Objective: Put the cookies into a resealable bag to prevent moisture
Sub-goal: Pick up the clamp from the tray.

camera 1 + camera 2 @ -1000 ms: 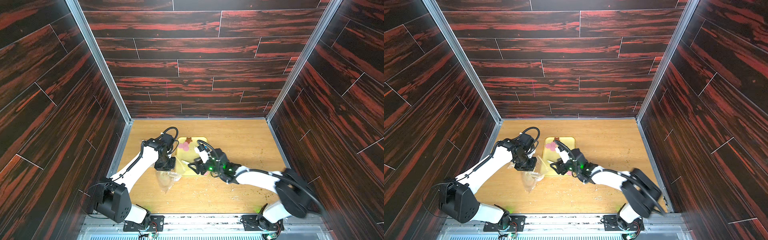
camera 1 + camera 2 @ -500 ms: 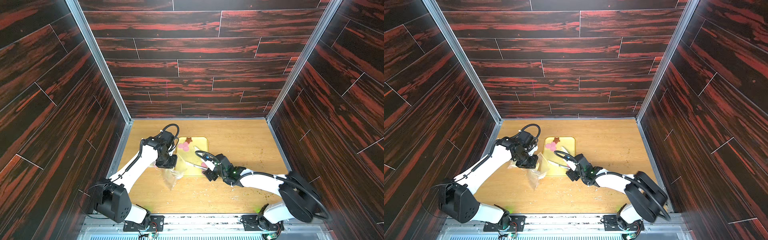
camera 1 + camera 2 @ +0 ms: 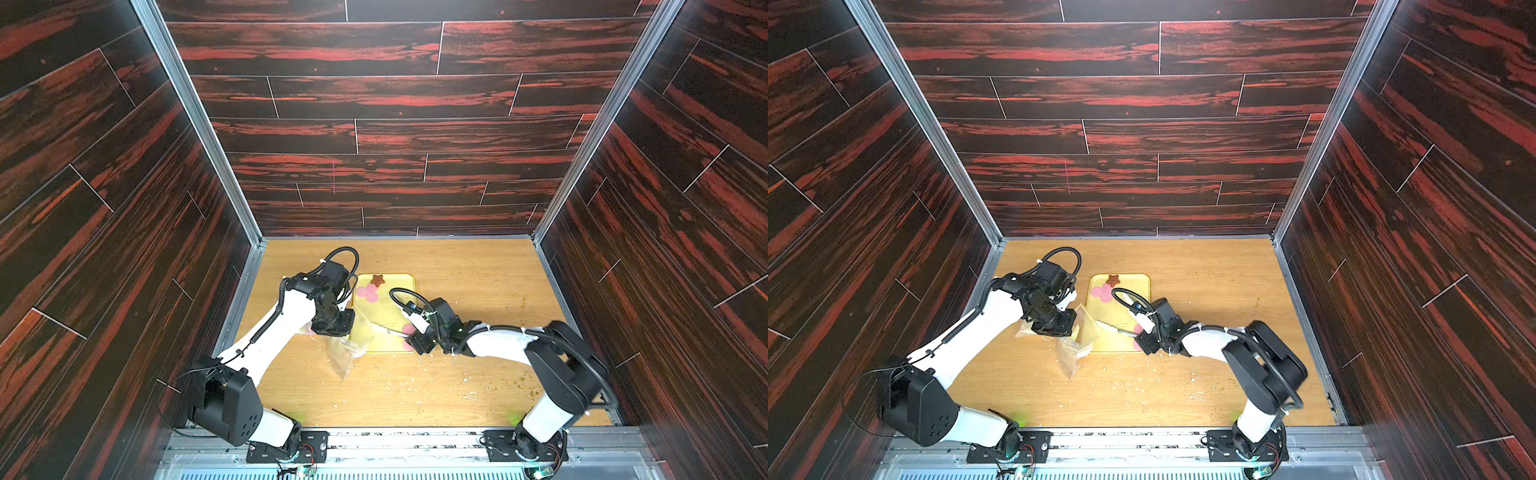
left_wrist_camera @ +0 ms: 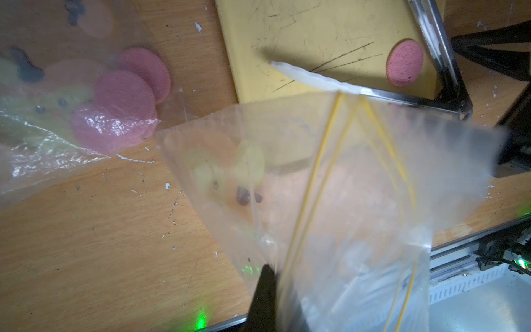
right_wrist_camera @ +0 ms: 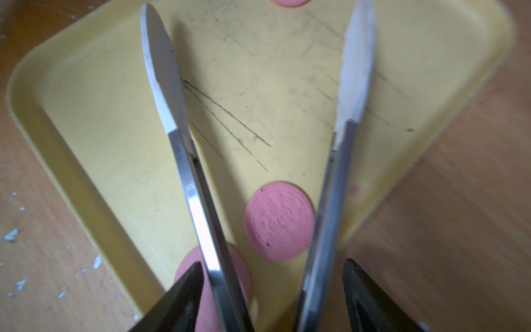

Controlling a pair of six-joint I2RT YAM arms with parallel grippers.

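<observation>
Right hand (image 5: pixel 273 263) grips the tongs (image 5: pixel 186 186) at the handle end. The tong arms are splayed wide, with nothing between the tips. Nearest cookie (image 5: pixel 280 221) lies flat on the tray (image 5: pixel 86 115), lower centre of the right wrist frame. It sits between the arms but well behind the tips, close to the hand, against the arm at frame right. Second cookie (image 5: pixel 242 283) is partly under the other arm, at the bottom edge. My read: back the tips off before closing. Left hand (image 3: pixel 332 326) is pinched tight on the bag (image 4: pixel 330 178), held up at the tray's left edge in both top views. Right arm is nearer the cookies.
</observation>
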